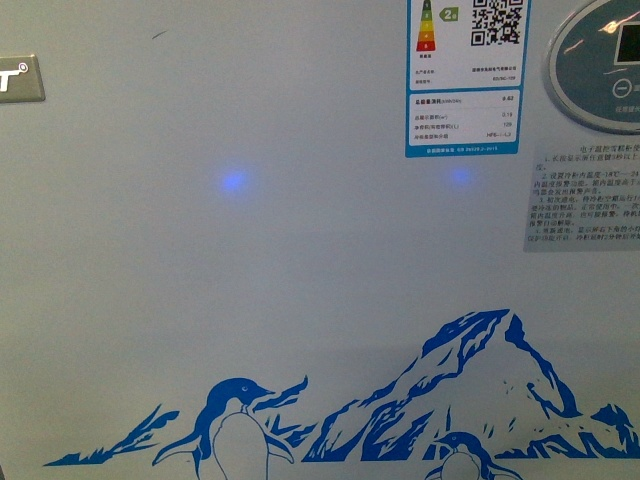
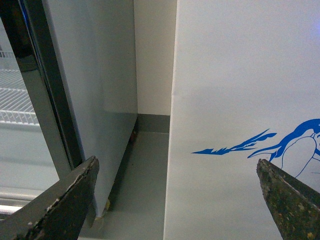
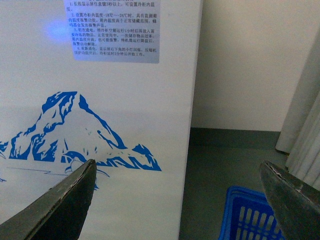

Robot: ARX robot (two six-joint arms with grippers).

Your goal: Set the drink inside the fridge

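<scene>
Nearest first: left pincer [image 2: 176, 162], fingers at the lower corners of the left wrist view, spread wide with nothing between them. Right pincer [image 3: 177, 163] is the same, spread and empty. Judgement: both arms hang low in a ready pose, jaws wide so either can take a bottle.

Just past the fingers, the fridge [image 1: 300, 300]. Its white front wall fills the front view, so the robot stands close and square to it. Penguin drawing [image 1: 235, 425] at lower centre, energy label [image 1: 467, 75] at top centre, round control panel [image 1: 600, 65] at upper right. Top rim and lid lie above every frame, so I cannot tell whether the lid is slid back.

The drink: not in any view, neither held nor visible nearby. Judgement: the task is at its start, and the bottle must be found and grasped before any placing.

Further off: grey cabinet [image 2: 100, 75] in the left half of the left wrist view, beside the fridge with a narrow floor gap between them, and a white wire shelf [image 2: 15, 100] behind its glass. In the right wrist view, a blue crate [image 3: 250, 215] on the floor at lower right, clear of the fridge corner. Its contents are not visible.
</scene>
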